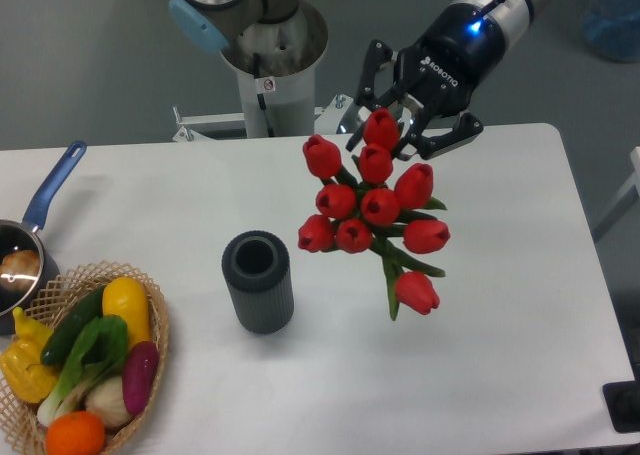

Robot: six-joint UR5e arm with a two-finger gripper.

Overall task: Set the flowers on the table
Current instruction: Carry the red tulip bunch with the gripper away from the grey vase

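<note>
**Red tulips held above the white worktop**

You see the black two-finger hand (400, 125) at the far side, behind the bunch of red tulip buds with green stems (375, 207); its fingers clamp the bunch. The flowers hang over the large white rectangular worktop (500, 355), right of a dark ribbed cylindrical vase (258, 281). A wicker basket of colourful vegetables (85, 360) sits front left.
</note>
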